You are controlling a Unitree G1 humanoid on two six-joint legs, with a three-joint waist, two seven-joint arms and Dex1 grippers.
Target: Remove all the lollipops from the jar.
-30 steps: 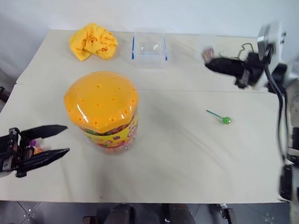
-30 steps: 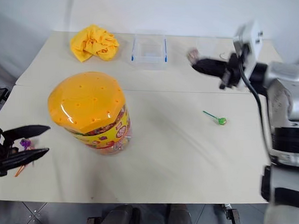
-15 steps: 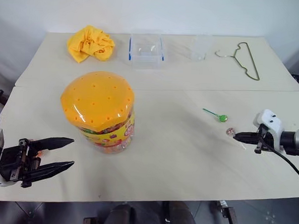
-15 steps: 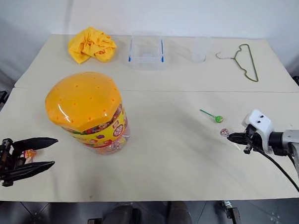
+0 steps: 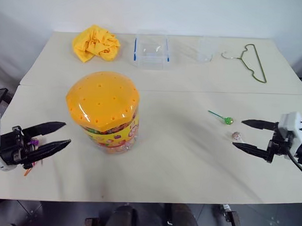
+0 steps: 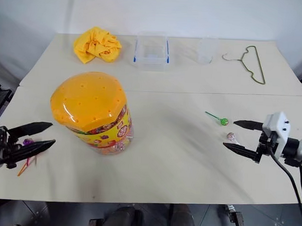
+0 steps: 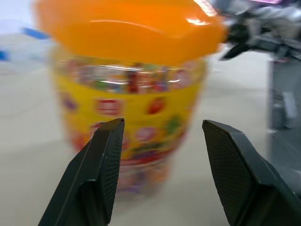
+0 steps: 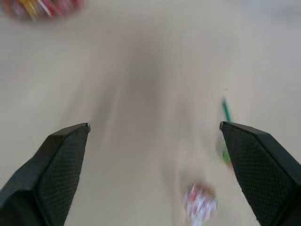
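Pale table (image 5: 189, 164), white wall behind. Far edge: yellow cloth (image 5: 95, 42), clear box (image 5: 152, 48), wire hanger (image 5: 252, 58). Jar (image 5: 106, 111) left of centre, lid on. Lollipops: green (image 5: 228, 120) and white (image 5: 235, 135) right, purple (image 6: 26, 143) near left. Left gripper (image 5: 54, 137) level, fingers apart, empty. Right gripper (image 5: 243, 133) raised, fingers wide, above the white one.

No legible txt; jar (image 5: 109, 118) label (image 7: 136, 117) shows pics only.

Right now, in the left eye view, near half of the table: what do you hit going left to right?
Left pincer → jar → green lollipop → white lollipop → right pincer, open above it.
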